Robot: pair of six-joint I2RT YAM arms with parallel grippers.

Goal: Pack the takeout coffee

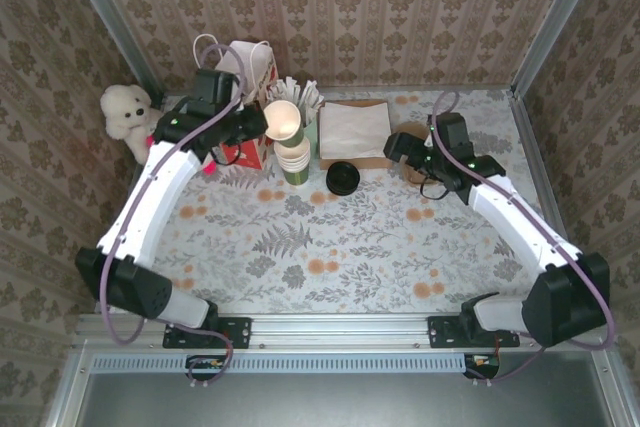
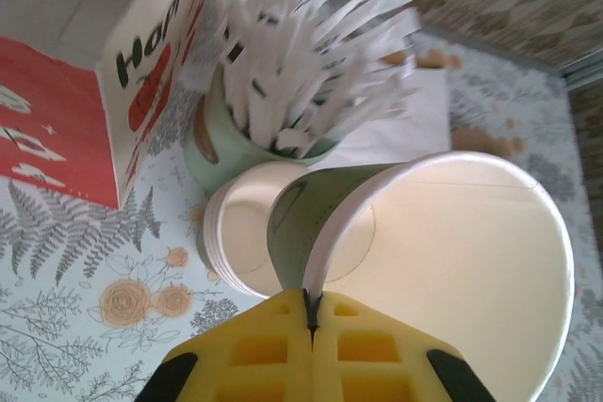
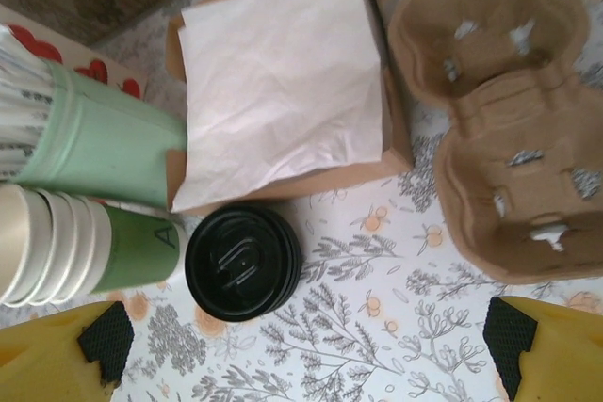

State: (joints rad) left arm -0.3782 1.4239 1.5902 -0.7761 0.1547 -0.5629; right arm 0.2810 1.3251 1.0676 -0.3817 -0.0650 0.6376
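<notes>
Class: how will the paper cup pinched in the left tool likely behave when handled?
The paper cup looks empty and thin-walled, so it is probably light, and its rim may dent where the left tool pinches it. Held tilted, it might slip; on its side it would likely roll.

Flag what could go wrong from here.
The left hand pinches only the thin rim wall of the paper cup; it could slip or crumple.
That cup hangs just above the cup stack and beside the straw holder; a swing might topple either.
The open right hand hovers over the cup carrier, close to the napkin box; reaching could bump it.
</notes>
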